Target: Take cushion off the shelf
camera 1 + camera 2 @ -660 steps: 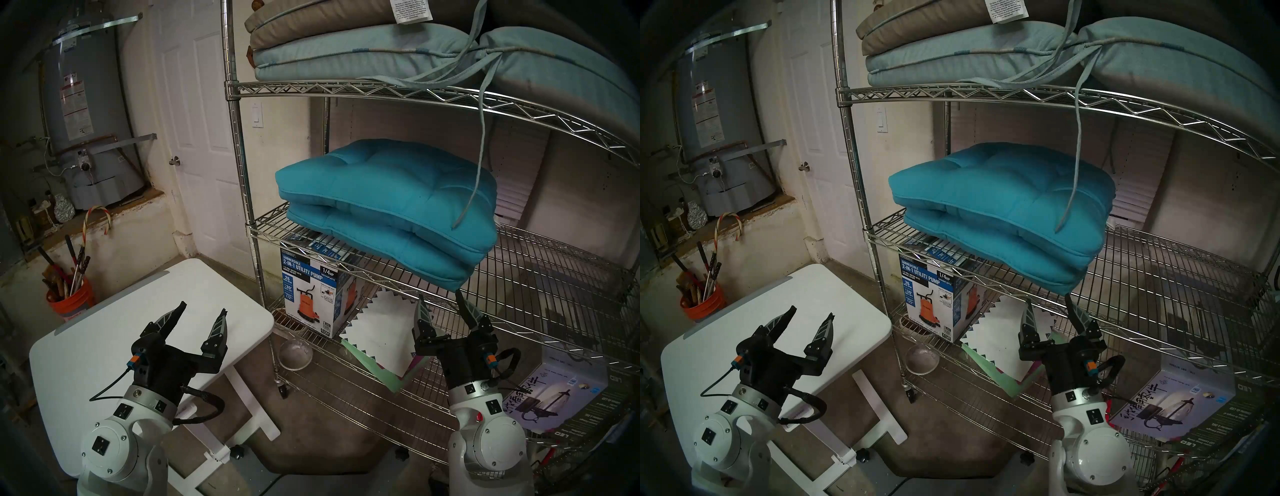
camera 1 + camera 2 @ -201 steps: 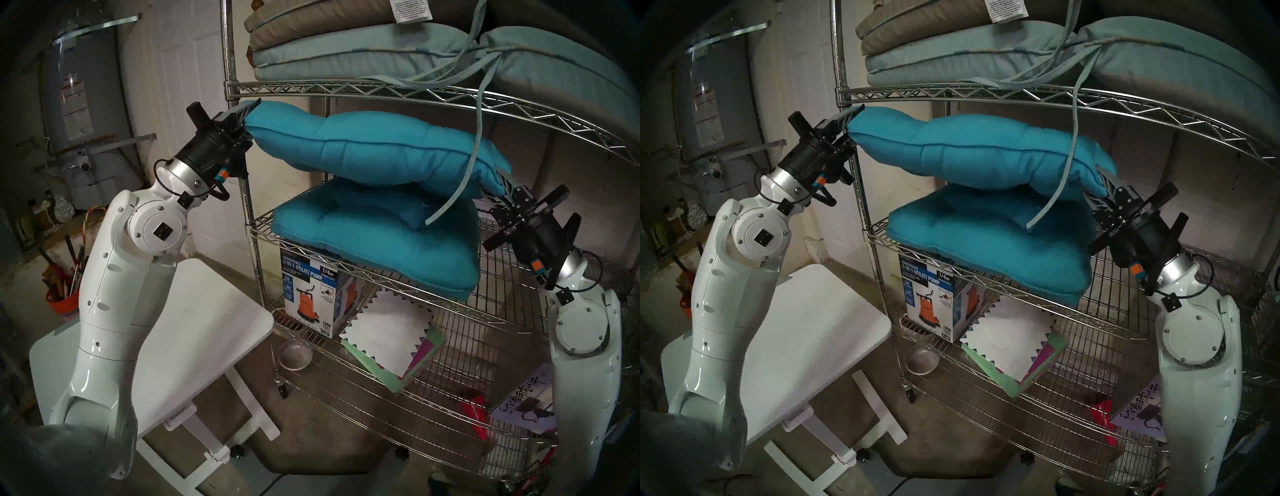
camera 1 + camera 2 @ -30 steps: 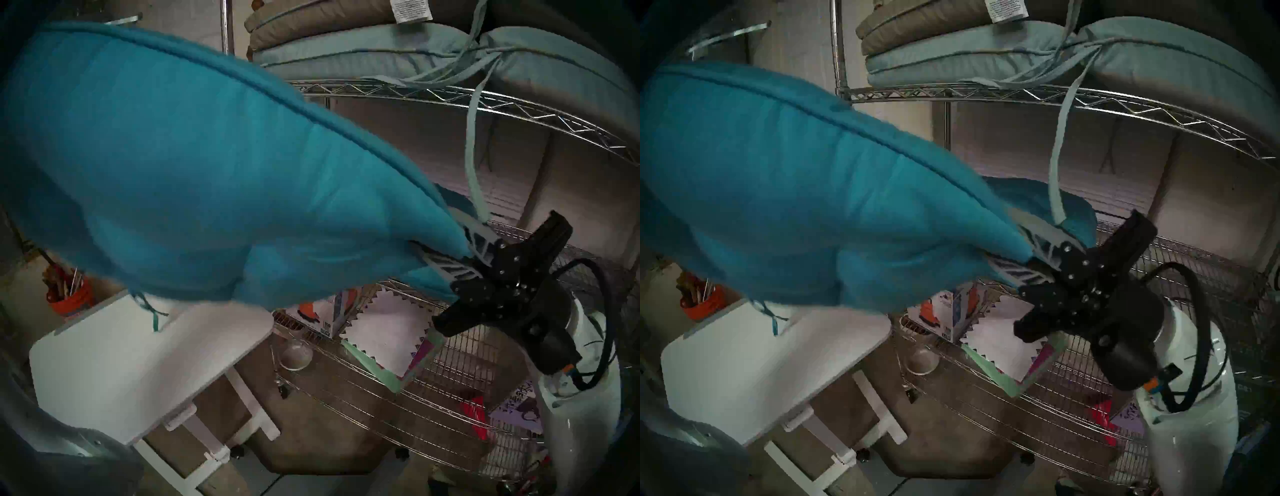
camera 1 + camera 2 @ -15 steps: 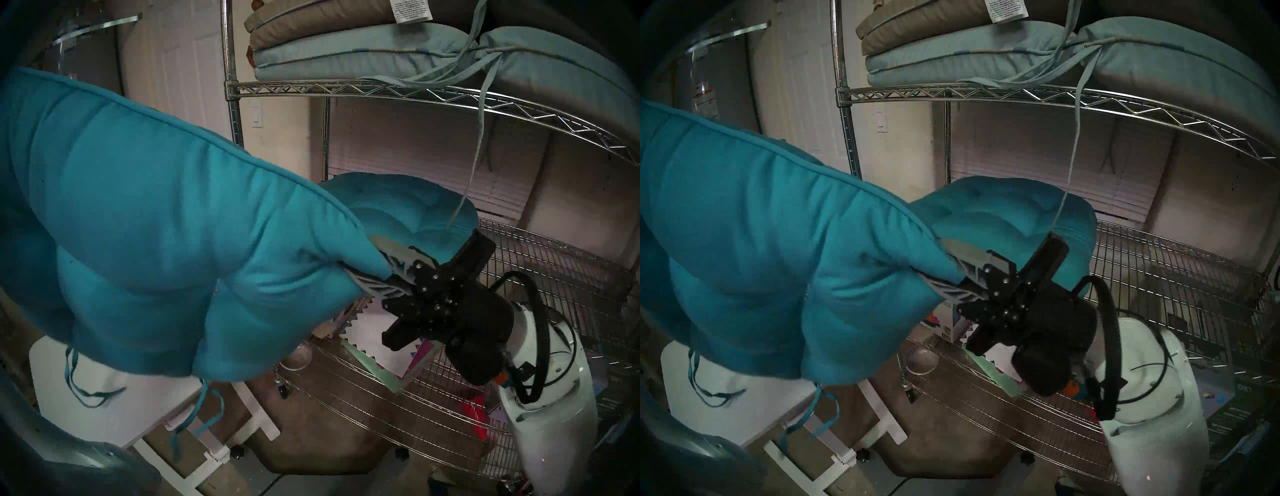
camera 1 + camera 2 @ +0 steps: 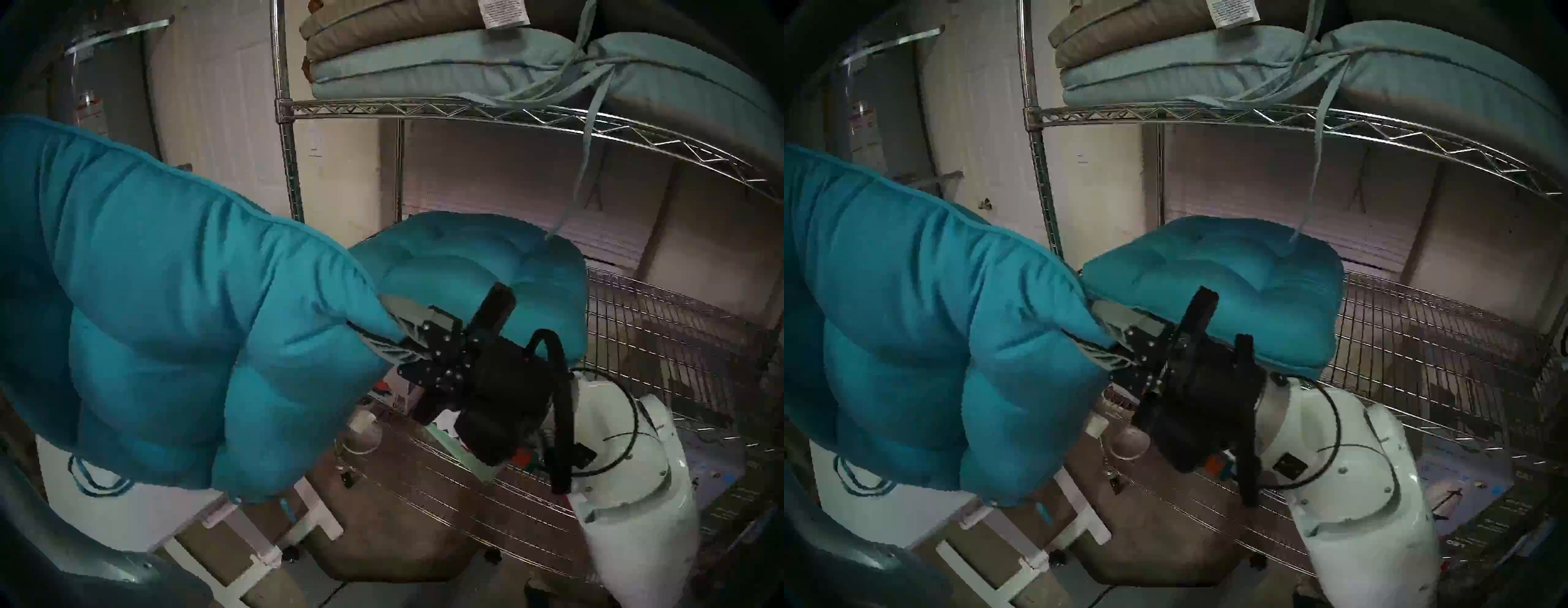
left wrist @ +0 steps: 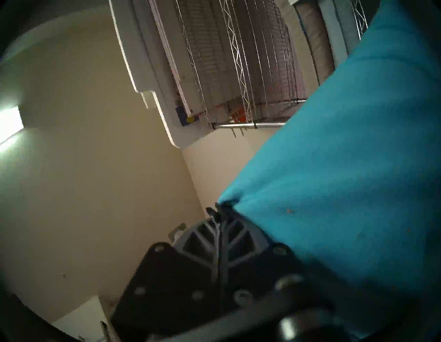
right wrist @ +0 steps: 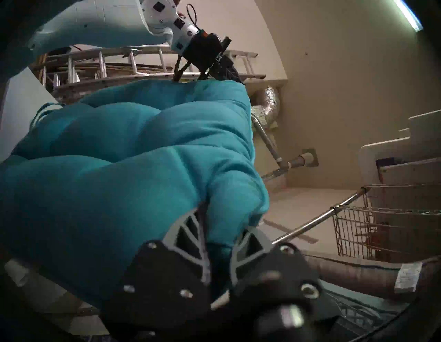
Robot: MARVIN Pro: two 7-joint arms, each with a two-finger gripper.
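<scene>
I hold a teal cushion point(image 5: 169, 322) between both arms, off the shelf point(image 5: 424, 108) and over the white table point(image 5: 127, 522), with its ties hanging in the air. My right gripper point(image 5: 382, 327) is shut on the cushion's near right corner, fabric bunched between its fingers point(image 7: 188, 229). My left gripper is out of frame in the head views. In the left wrist view the left gripper point(image 6: 218, 210) is shut on the cushion's point(image 6: 346, 167) edge, and the right wrist view shows it point(image 7: 226, 74) at the far corner. A second teal cushion point(image 5: 466, 271) lies on the middle tier.
Pale blue and tan cushions point(image 5: 424, 63) are stacked on the top tier, and a strap point(image 5: 581, 170) hangs from them over the middle tier. A glass bowl point(image 5: 360, 433) sits by the rack's caster. A ladder point(image 7: 119, 62) hangs behind my left arm.
The held cushion and my right gripper have moved left, away from the rack and toward the white table. The cushion's ties still hang below it.
</scene>
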